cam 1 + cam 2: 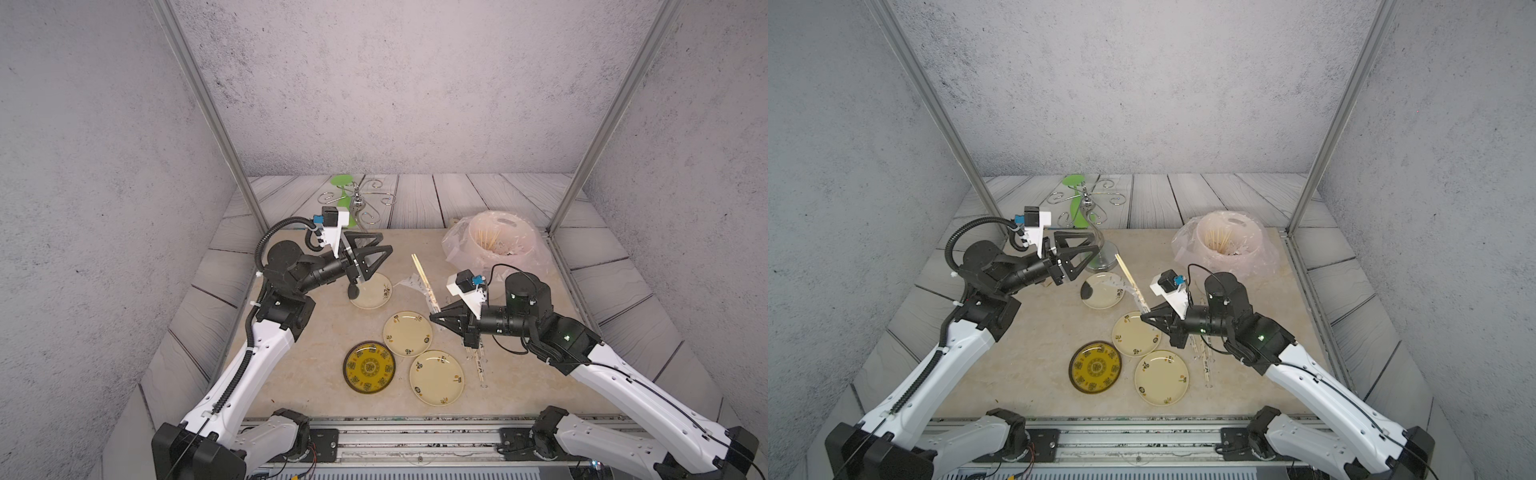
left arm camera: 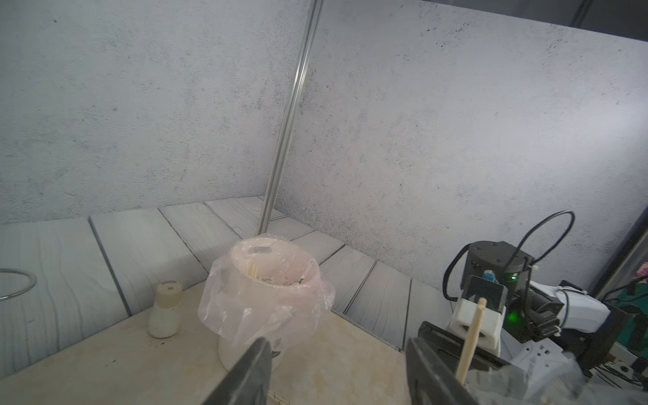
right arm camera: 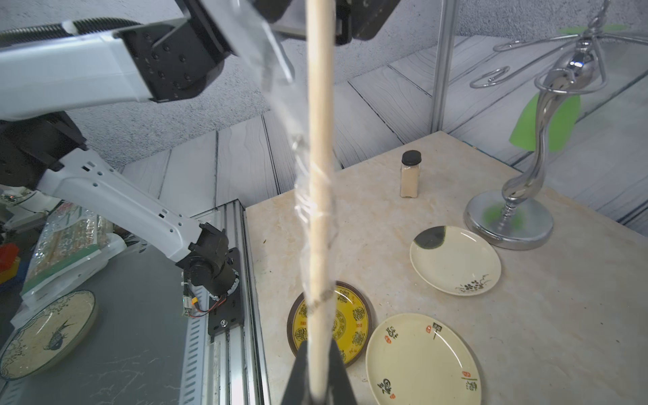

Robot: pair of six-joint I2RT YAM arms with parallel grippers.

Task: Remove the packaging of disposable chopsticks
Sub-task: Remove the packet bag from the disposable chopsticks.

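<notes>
My right gripper (image 1: pixel 432 318) (image 1: pixel 1142 318) (image 3: pixel 319 378) is shut on the near end of a pair of pale disposable chopsticks (image 1: pixel 424 278) (image 1: pixel 1129 278) (image 3: pixel 319 157), which slant up and away over the table. The clear packaging (image 1: pixel 409 283) (image 1: pixel 1117 286) (image 3: pixel 301 196) is bunched and loose along the sticks, its far end flaring off to one side. My left gripper (image 1: pixel 386 242) (image 1: pixel 1099 241) (image 2: pixel 338 368) hangs raised beside the sticks' far tip, open, with nothing between its fingers. Two more wrapped chopsticks (image 1: pixel 480 365) (image 1: pixel 1206 365) lie on the table under my right arm.
A white bin lined with a pinkish bag (image 1: pixel 498 241) (image 2: pixel 270 280) stands at the back right, holding sticks. Three cream plates (image 1: pixel 407 332) and a yellow plate (image 1: pixel 369 368) lie mid-table. A chrome stand (image 1: pixel 1100 253) (image 3: pixel 508 224) and a spice jar (image 3: pixel 410 175) stand at the back left.
</notes>
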